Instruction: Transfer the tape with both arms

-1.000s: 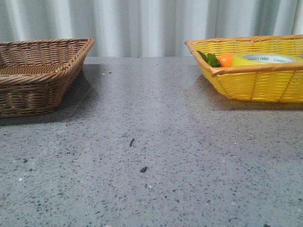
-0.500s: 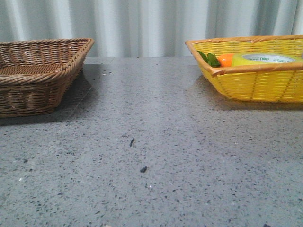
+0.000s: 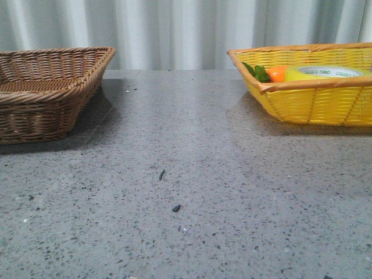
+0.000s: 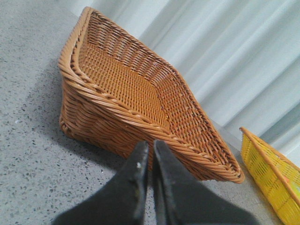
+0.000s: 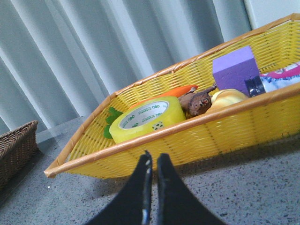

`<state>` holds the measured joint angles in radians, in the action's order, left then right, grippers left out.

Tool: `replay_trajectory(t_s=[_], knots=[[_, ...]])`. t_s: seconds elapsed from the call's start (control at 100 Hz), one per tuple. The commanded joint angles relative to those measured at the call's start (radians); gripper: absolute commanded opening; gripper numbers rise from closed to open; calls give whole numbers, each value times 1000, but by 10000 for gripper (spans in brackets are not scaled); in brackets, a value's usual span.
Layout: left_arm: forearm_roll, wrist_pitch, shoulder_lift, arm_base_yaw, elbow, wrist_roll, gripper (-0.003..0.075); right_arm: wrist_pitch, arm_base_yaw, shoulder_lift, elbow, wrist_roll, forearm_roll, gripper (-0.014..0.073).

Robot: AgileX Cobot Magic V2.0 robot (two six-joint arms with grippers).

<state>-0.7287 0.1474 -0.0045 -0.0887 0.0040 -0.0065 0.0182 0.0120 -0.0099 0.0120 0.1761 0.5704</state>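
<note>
Tape (image 3: 325, 72) lies in the yellow basket (image 3: 314, 104) beside the carrot (image 3: 277, 73), we see in front. Our left gripper (image 4: 151, 154), jaws nearly closed and empty, points at the brown basket (image 4: 131, 93). Our right gripper (image 5: 153, 164), likewise pinched on nothing, faces the tape (image 5: 145, 119).

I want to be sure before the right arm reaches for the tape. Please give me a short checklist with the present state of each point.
1. Tape is in the yellow basket: ok.
2. Tape's top is free to reach: ok; the carrot lies behind it, nothing on top.
3. Right gripper is ready to grasp: not ok; fingers nearly shut and outside the basket.
4. Left gripper holds nothing: ok; it is shut and empty.
5. Brown basket has room for the tape: ok; it looks empty.
6. Table between the baskets is free: ok; only small dark specks.
</note>
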Motion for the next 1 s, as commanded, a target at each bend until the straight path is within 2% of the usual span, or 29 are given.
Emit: replay_trajectory(t_s=[0.0, 0.09, 0.19, 0.26, 0.39, 0.57, 0.65, 0.7, 0.73, 0.77, 0.82, 0.87, 0.93, 0.99], knots=[[-13, -51, -29, 2, 8, 0, -20, -71, -7, -17, 20, 2, 1, -62], [-13, -61, -29, 2, 8, 0, -20, -74, -7, -17, 20, 2, 18, -62], [-13, -92, -29, 2, -1, 0, -20, -74, -7, -17, 4, 2, 200, -62], [-13, -105, -29, 2, -29, 6, -20, -33, -7, -17, -30, 2, 239, -62], [35, -87, 8, 2, -125, 6, -20, 68, -7, 3, -143, 27, 173, -62], [314, 60, 192, 2, -365, 6, -20, 169, -7, 148, -362, 65, 8, -60], [391, 142, 294, 2, -482, 15, -8, 231, -7, 256, -477, 65, -46, -48], [396, 202, 362, 2, -554, 60, 41, 288, -7, 322, -547, 65, -67, -7], [396, 231, 400, -12, -591, 90, 102, 319, -7, 360, -587, 65, -76, 31], [396, 251, 436, -32, -638, 107, 178, 368, -7, 416, -647, 65, -89, 106], [396, 279, 478, -56, -685, 107, 310, 424, -7, 481, -714, 65, -92, 212], [396, 301, 519, -81, -721, 107, 401, 478, -7, 546, -779, 65, -94, 317], [396, 314, 551, -108, -754, 107, 455, 540, -5, 630, -864, 67, -99, 420], [396, 317, 578, -139, -767, 107, 460, 618, -5, 709, -943, 67, -99, 446]])
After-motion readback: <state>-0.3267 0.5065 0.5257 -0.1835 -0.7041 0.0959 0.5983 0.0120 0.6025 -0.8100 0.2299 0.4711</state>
